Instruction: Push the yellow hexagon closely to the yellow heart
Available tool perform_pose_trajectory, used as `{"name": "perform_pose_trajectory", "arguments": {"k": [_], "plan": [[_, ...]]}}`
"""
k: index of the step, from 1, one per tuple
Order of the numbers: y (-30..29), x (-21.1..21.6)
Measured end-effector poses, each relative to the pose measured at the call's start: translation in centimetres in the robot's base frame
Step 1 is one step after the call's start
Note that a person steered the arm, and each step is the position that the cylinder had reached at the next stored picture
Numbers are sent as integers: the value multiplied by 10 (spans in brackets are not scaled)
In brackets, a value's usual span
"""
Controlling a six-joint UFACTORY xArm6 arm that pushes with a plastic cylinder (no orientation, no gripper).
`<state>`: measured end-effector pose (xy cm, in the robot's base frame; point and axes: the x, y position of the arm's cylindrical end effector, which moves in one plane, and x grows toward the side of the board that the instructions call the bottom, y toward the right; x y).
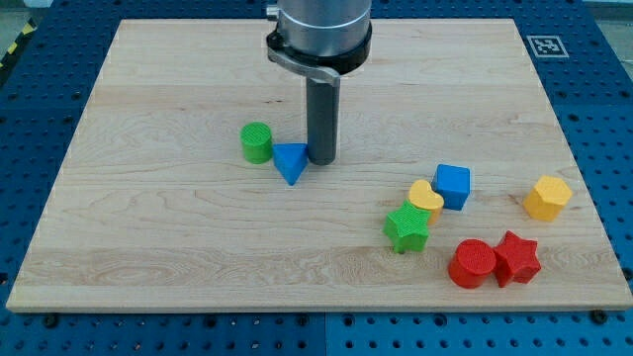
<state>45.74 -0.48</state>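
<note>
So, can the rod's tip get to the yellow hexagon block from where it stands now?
Probably yes. My tip stands beside the blue triangle block, far to the view's left of the yellow hexagon block. The bare wooden board above the blue cube leaves a way.

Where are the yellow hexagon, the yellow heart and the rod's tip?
yellow hexagon [547, 197]: camera view, on its top face.
yellow heart [425, 198]: camera view, on its top face.
my tip [321, 159]: camera view, rod's very end, beside the blue triangle [290, 161].
</note>
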Motion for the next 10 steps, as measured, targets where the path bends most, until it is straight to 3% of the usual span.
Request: {"name": "perform_pose_trajectory", "arguments": {"k": [2,3,5,7,8,10], "plan": [[-26,3],[16,2],[155,-12],[286,18],[289,57],[276,62]]}}
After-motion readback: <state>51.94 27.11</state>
